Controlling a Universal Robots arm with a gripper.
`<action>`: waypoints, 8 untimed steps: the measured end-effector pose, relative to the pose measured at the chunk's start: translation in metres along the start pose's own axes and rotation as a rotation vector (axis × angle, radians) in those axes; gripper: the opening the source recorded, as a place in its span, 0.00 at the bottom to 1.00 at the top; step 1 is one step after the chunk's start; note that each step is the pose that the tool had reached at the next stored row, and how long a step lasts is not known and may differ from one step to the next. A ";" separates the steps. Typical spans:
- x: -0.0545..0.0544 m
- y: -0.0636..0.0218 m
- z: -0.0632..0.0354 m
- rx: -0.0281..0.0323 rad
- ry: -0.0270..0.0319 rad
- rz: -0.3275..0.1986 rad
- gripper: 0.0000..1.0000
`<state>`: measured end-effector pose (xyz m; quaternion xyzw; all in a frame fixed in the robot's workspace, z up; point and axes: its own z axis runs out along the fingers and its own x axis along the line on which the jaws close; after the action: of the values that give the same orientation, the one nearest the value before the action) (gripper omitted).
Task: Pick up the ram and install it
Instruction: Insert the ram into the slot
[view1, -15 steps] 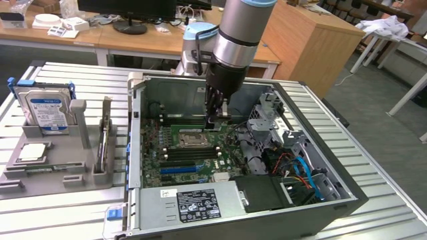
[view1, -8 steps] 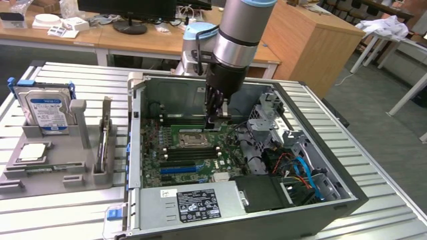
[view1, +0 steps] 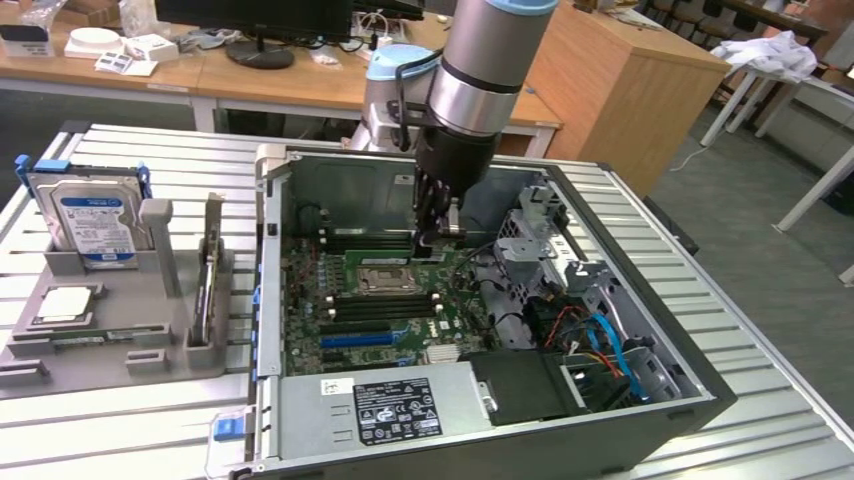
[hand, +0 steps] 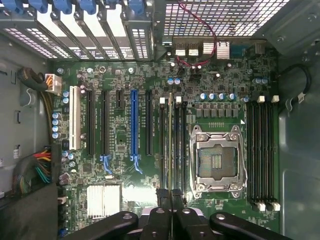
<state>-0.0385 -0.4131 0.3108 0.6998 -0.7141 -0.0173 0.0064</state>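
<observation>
Slatted metal bench (view1: 120, 430) carries an open grey PC tower case (view1: 574, 445); we see the black gripper (view1: 430, 232) down inside, over the green mobo (hand: 120, 145). It's clamped shut on the thin green ram stick (hand: 170, 140), edge-on among black DIMM slots (hand: 178, 145) beside the silver CPU socket (hand: 217, 160); seated or not, can't tell.

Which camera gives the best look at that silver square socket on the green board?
The wrist view: it looks straight at the socket, showing its metal frame and the contact field inside. The exterior view shows it at a slant, with little inner detail.
</observation>
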 end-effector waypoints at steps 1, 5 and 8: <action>0.000 -0.0001 0.0006 0.0001 -0.0004 0.000 0.12; 0.000 -0.0001 0.0044 0.0000 -0.0004 0.000 0.12; 0.000 -0.0003 0.0084 0.0000 -0.0004 0.000 0.12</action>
<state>-0.0385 -0.4132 0.3024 0.6998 -0.7141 -0.0174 0.0063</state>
